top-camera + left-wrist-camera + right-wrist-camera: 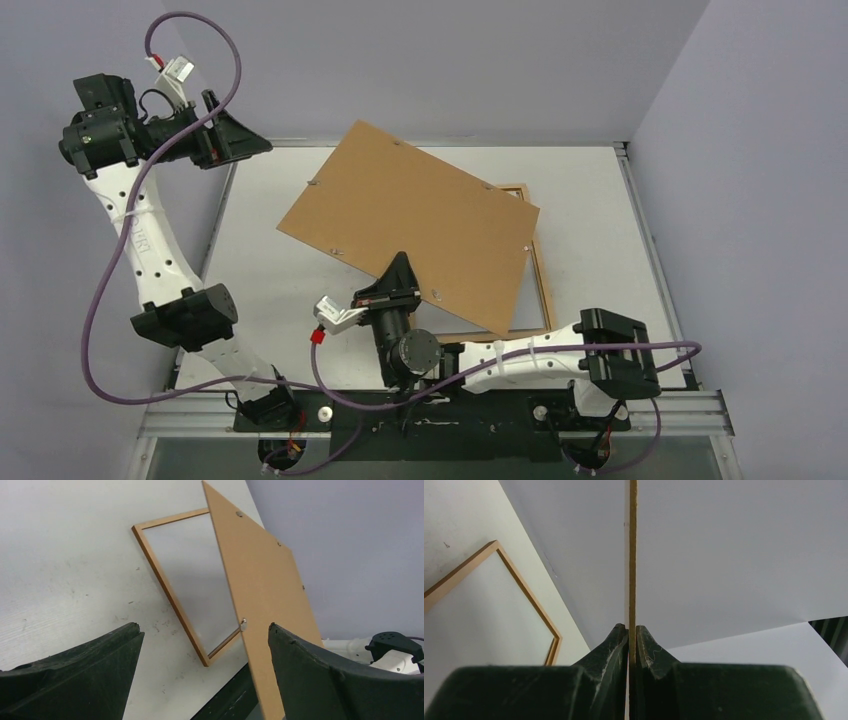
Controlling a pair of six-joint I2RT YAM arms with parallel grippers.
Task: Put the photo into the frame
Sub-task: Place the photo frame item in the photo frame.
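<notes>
Right gripper (632, 630): jaws are clamped on the near edge of the brown backing sheet (410, 215), with one finger on each face. I hold this sheet raised off the table (260, 250) and only slightly tilted. Small metal tabs (243, 625) sit along its borders.

Left gripper (205, 626): jaws are spread wide with nothing between them. I hold it up by the table's far-left corner, well apart from the sheet and aimed toward the frame.

Frame (169, 595): it lies flat on the table, right of centre. In the overhead view its left portion is hidden beneath the raised sheet, and only the right rail and parts of the near and far rails are exposed. The left wrist view shows two corners and three rails resting on the table surface.

Photo: I cannot identify it in any view. The area inside the frame reads pale grey. I cannot tell whether that is the pane alone or a white paper back lying in it.
</notes>
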